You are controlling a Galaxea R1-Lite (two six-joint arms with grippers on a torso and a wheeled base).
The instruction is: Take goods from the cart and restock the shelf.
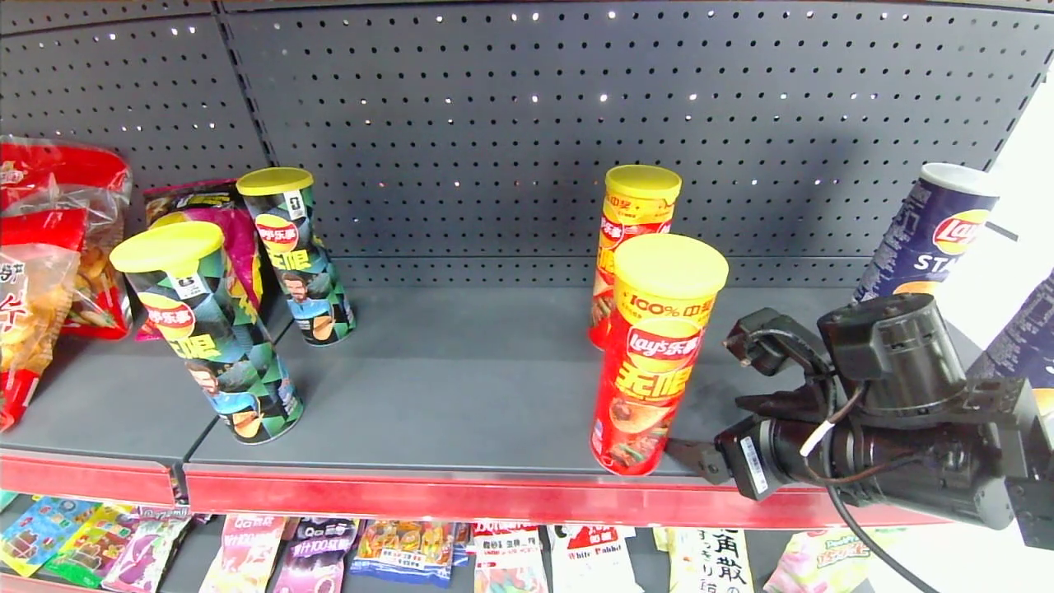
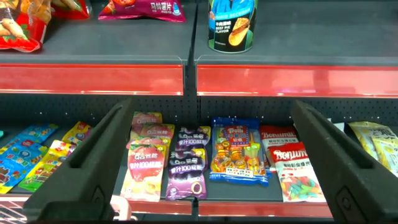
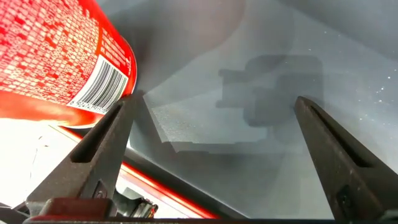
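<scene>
The right gripper (image 1: 708, 427) hung at the front edge of the shelf (image 1: 461, 371) with its fingers spread wide and nothing between them. In the right wrist view, one finger (image 3: 109, 143) lay right by the base of the front red can (image 3: 62, 56), though whether it touched could not be told. That red can (image 1: 655, 354) stood upright with its yellow lid on, near the shelf's red front strip (image 1: 461, 494). A second red can (image 1: 630, 231) stood just behind it, closer to the pegboard back (image 1: 494, 123). A dark blue can (image 1: 930, 235) stood beyond the gripper at the right end of the shelf. Well apart to the left stood two green-and-black cans, one near the front (image 1: 210, 329) and one farther back (image 1: 298, 255), with snack bags (image 1: 49, 247) beside them. The left gripper (image 2: 211, 106) was also open and empty, facing the lower shelf, where packets of sweets (image 2: 236, 152) lay in rows.
</scene>
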